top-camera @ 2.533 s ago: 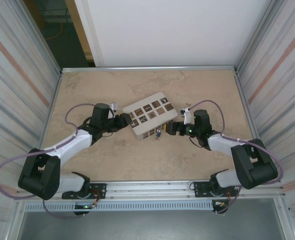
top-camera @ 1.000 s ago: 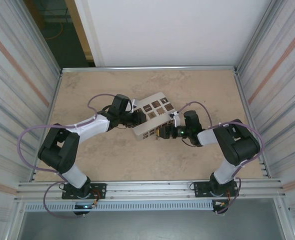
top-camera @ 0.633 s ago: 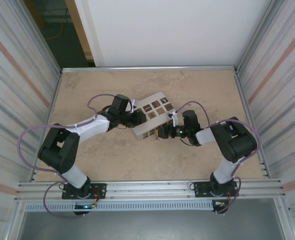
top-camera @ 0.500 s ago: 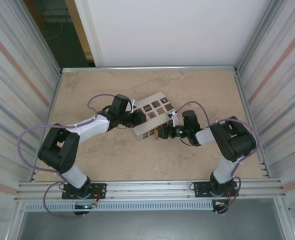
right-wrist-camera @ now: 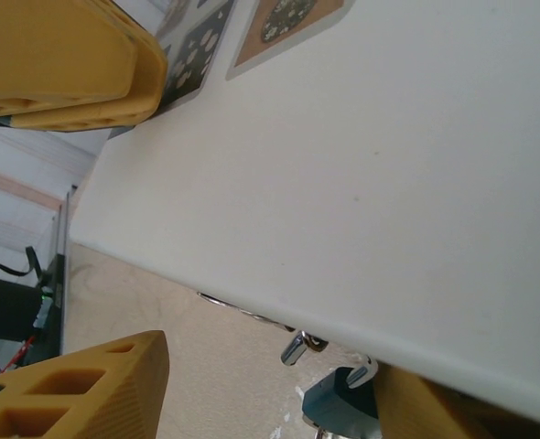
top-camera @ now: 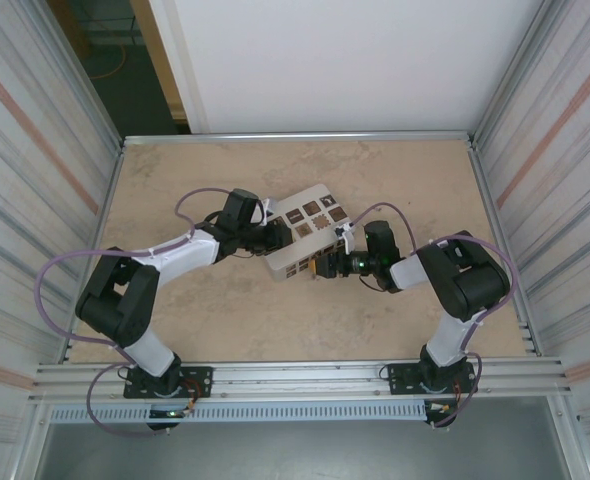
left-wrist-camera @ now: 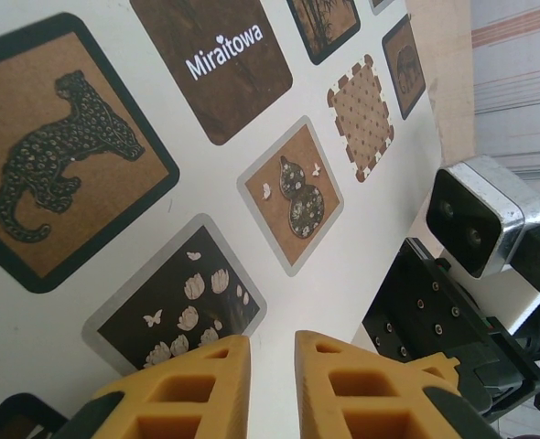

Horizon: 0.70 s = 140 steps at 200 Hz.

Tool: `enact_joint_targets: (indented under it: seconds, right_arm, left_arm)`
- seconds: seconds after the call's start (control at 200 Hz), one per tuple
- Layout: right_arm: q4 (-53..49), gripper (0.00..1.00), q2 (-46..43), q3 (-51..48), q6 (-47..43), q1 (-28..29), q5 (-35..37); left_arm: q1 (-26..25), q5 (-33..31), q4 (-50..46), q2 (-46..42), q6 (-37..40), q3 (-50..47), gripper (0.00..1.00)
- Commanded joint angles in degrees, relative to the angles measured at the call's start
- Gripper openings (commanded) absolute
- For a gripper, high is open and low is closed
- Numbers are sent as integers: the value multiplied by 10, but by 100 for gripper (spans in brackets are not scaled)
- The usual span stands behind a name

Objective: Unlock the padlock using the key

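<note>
The padlock (right-wrist-camera: 339, 407) is tiny, with a blue body and a thin silvery shackle (right-wrist-camera: 295, 347), and hangs at the white box's near edge (right-wrist-camera: 343, 165). In the top view the padlock (top-camera: 317, 268) sits at the box's front side. My right gripper (right-wrist-camera: 272, 355) is open around it, and the right finger (right-wrist-camera: 435, 412) is beside the blue body. My left gripper (left-wrist-camera: 272, 340) hovers over the box top (left-wrist-camera: 343, 274) with a narrow empty gap. The key is hidden.
The white box (top-camera: 310, 215) with brown patterned squares lies slanted mid-table. A thin silvery loop (right-wrist-camera: 243, 311) pokes out under its edge. The left gripper's yellow fingers (right-wrist-camera: 69, 64) show over the box's top. Bare table (top-camera: 225, 320) lies in front of the box.
My right gripper has crept a little left toward the box's front side, and its jaws have narrowed somewhat. The left arm has moved in over the box and its jaws have narrowed; the box has stayed put.
</note>
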Motion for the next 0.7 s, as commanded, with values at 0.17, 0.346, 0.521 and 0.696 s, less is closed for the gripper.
enact_joint_targets:
  seconds: [0.17, 0.346, 0.521, 0.696]
  right_arm:
    - [2, 52, -5, 7, -23, 1, -14]
    - [-28, 46, -14, 7, -37, -3, -9]
    - [-54, 40, -21, 8, -50, -5, -7]
    - [-63, 31, -22, 12, -49, -5, -1]
  left_arm:
    - [-4, 4, -33, 13, 11, -21, 18]
    - [-4, 2, -35, 13, 13, -22, 17]
    - [-4, 1, -38, 12, 12, -22, 17]
    - [-4, 0, -39, 11, 13, -22, 15]
